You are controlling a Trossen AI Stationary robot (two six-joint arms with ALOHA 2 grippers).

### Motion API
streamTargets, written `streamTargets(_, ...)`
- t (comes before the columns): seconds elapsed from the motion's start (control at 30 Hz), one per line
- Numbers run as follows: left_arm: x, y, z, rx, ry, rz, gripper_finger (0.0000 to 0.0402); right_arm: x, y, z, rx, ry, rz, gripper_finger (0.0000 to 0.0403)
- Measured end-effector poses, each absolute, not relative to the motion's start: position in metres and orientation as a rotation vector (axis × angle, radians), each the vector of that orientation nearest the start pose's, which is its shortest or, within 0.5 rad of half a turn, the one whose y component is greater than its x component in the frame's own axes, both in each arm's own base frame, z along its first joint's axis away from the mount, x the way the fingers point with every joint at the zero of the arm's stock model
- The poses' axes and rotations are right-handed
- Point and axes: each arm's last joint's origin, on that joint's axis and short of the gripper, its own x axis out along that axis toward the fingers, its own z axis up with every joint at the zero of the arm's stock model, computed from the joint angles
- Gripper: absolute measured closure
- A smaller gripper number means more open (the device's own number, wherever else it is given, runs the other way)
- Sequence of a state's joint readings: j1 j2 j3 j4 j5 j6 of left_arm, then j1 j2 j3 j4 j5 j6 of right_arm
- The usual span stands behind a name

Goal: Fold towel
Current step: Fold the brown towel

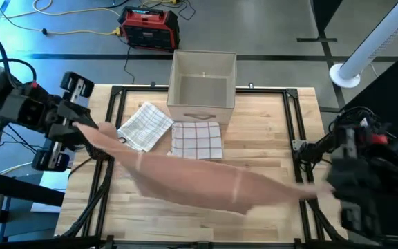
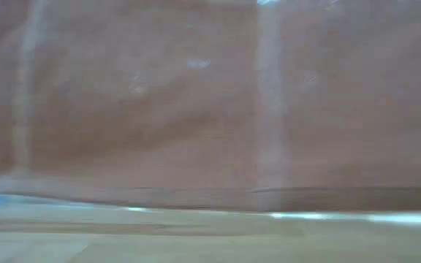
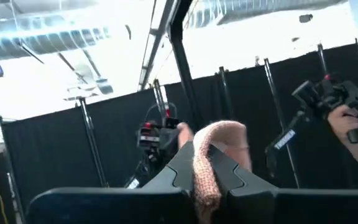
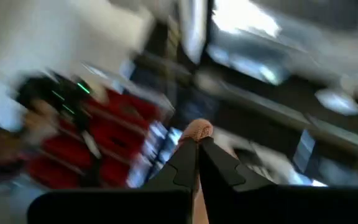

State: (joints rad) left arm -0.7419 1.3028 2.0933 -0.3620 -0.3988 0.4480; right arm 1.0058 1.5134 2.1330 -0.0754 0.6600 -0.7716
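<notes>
Claw grips are what hold this moment together: the left claw (image 1: 94, 130) is clamped on one end of the pink towel (image 1: 192, 176) at the left edge of the worktop (image 1: 268, 155), and the right claw (image 1: 321, 191), blurred in the high view, is clamped on the other end near the right edge. Each wrist view confirms it, with the left claw (image 3: 207, 163) pinching a bunched roll of pink cloth between its fingers, and the right claw (image 4: 197, 144) closed with a small pink tuft showing at its tips. Held this way at two far ends, the towel (image 2: 196, 102) hangs as a long stretched band above the front half of the worktop, its lower edge clear of the wood in the low view; I judge the spread is meant to pull it flat and free of wrinkles so it can be laid down squarely for a fold. Behind it, two other cloths lie out of the way: a checked cloth (image 1: 145, 126) set askew and a red-grid cloth (image 1: 197, 140) lying flat, both just in front of an open box (image 1: 202, 86) at the back. The fold itself looks not yet begun. A person's hand (image 3: 348, 121) holding camera gear shows beyond the worktop in the left wrist view.
</notes>
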Motion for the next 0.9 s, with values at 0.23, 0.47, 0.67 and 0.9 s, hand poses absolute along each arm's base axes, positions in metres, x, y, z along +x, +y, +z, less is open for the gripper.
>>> streamTargets(0.23,0.153,-0.137,0.602,0.238,-0.39,-0.304,0.0402,0.135,0.217,0.607,-0.357,-0.648,0.422,0.0403)
streamTargets(0.47,0.154,-0.173,0.604,0.27,-0.507,-0.363,0.0402,0.129,0.244,0.602,-0.375,-0.75,0.527,0.0403)
streamTargets(0.67,0.148,-0.186,0.609,0.248,-0.615,-0.38,0.0402,0.117,0.266,0.599,-0.498,-0.816,0.429,0.0403)
streamTargets(0.9,0.146,-0.183,0.613,0.198,-0.622,-0.336,0.0402,0.109,0.27,0.601,-0.534,-0.782,0.258,0.0403)
